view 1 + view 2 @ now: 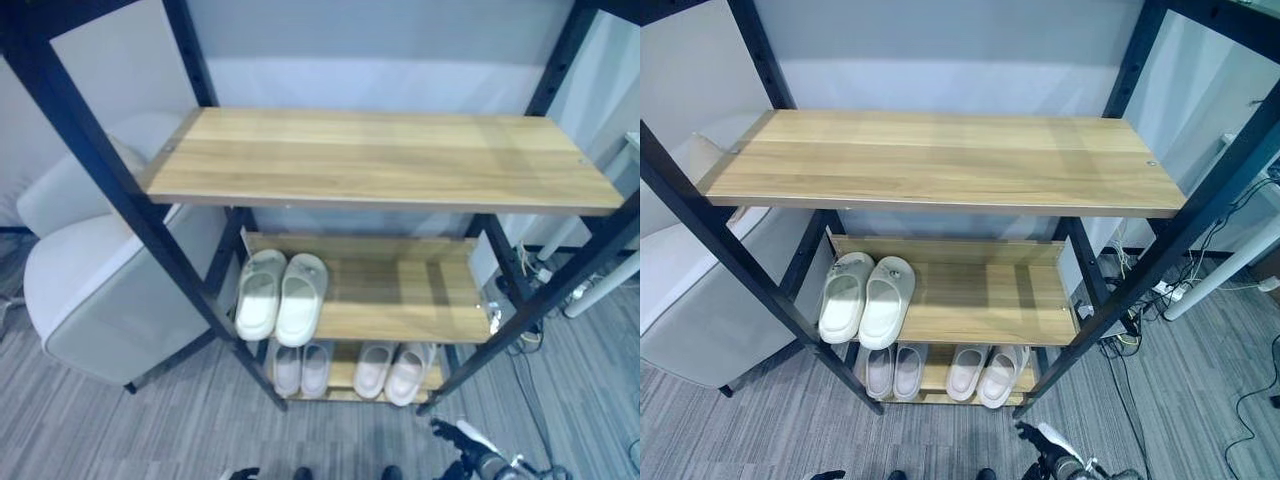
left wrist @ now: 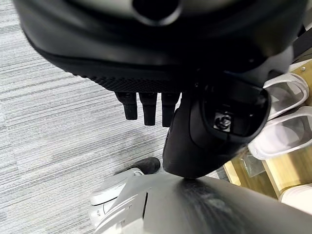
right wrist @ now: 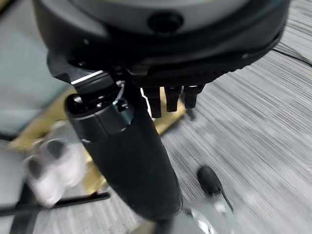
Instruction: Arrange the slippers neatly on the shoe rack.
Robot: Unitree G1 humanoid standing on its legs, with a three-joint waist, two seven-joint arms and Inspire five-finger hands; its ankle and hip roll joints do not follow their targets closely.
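We look down on a tall black-metal shoe rack with three light wooden shelves (image 1: 380,160), its top shelf bare, standing on grey striped carpet (image 1: 150,430) with a pale grey padded chair (image 1: 100,290) just beside its left posts. On the middle shelf a pair of thick cream-white slippers (image 1: 281,295) sits side by side at the left end, toes toward the wall. On the bottom shelf we see two more pairs: pale pinkish-white slippers on the left (image 1: 300,368) and a similar pale pair to their right (image 1: 394,372), the latter slightly splayed. Our left hand (image 2: 146,105) hangs low over the carpet, fingers straight and holding nothing. Our right hand (image 3: 170,97) likewise hangs near the rack's foot, fingers relaxed and holding nothing
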